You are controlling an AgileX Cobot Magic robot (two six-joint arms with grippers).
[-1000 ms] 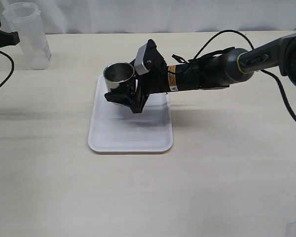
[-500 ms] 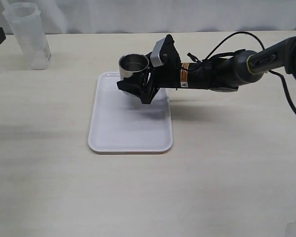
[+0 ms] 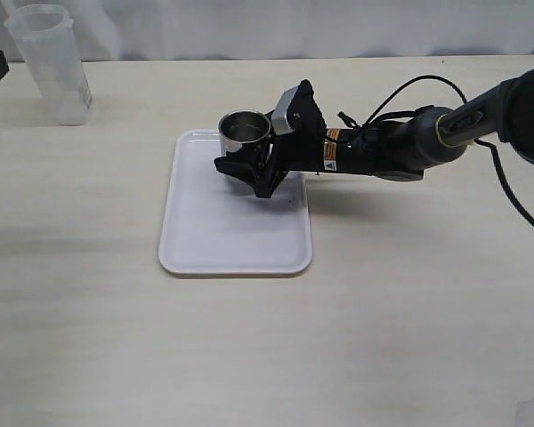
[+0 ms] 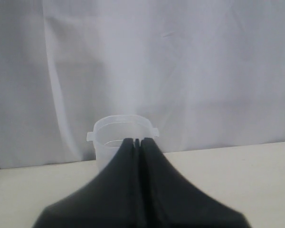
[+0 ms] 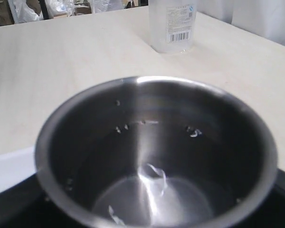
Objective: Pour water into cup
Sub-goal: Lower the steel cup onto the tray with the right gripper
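Note:
The cup (image 3: pixel 244 128), a short shiny steel cylinder, stands upright over the middle of the back edge of the white tray (image 3: pixel 231 240). My right gripper (image 3: pixel 243 162) is shut on its lower wall, and I cannot tell whether the cup touches the tray. The right wrist view looks into the cup (image 5: pixel 156 156): a dark inside with a few droplets. The translucent beaker (image 3: pixel 52 62) stands at the far back left; the water in it is barely visible. My left gripper (image 4: pixel 137 141) is shut and empty, just short of the beaker (image 4: pixel 121 135).
A pale wooden table (image 3: pixel 383 311) carries everything. White curtains hang behind its far edge. The right arm (image 3: pixel 383 147) and its cable stretch in from the right above the table. The labelled beaker (image 5: pixel 173 23) shows beyond the cup in the right wrist view.
The right gripper has carried the cup to the right and toward the back, from over the tray's back left to the middle of its back edge. The left arm has drawn back toward the left edge.

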